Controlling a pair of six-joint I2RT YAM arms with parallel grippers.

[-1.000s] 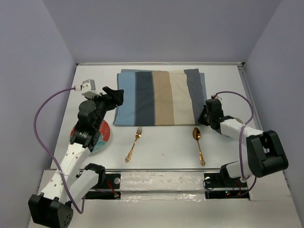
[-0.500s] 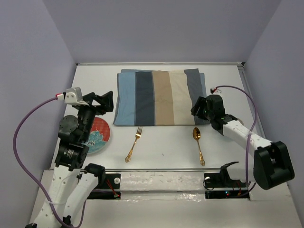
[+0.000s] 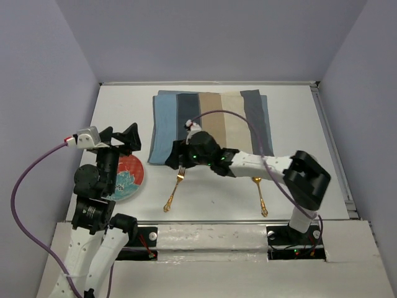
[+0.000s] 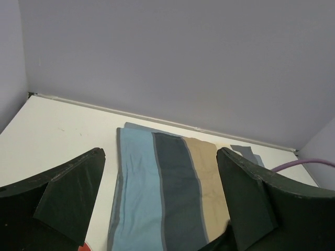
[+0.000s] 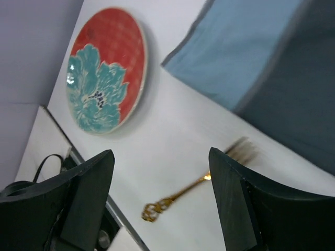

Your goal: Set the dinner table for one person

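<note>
The white dinner table (image 3: 214,202) carries a striped cloth placemat (image 3: 211,127) at the back. A red plate with a teal flower (image 3: 128,179) lies at the left. In front of the mat lie a gold fork (image 3: 173,191) and a gold spoon (image 3: 260,194). My right gripper (image 3: 177,156) reaches across to the mat's near left corner, open, above the fork's tines. In the right wrist view the fork (image 5: 196,185) lies between the open fingers, with the plate (image 5: 102,68) beyond. My left gripper (image 3: 120,132) hangs open above the plate's far edge and faces the placemat (image 4: 157,193).
A raised pale rim (image 3: 208,82) runs along the table's far edge, with purple walls on three sides. A metal rail (image 3: 211,221) borders the near edge. The right arm's purple cable (image 3: 248,127) arcs over the placemat.
The right arm swung from the table's right side across to the left, over the fork, and its jaws opened. The left gripper drew back from the placemat's corner toward the plate.
</note>
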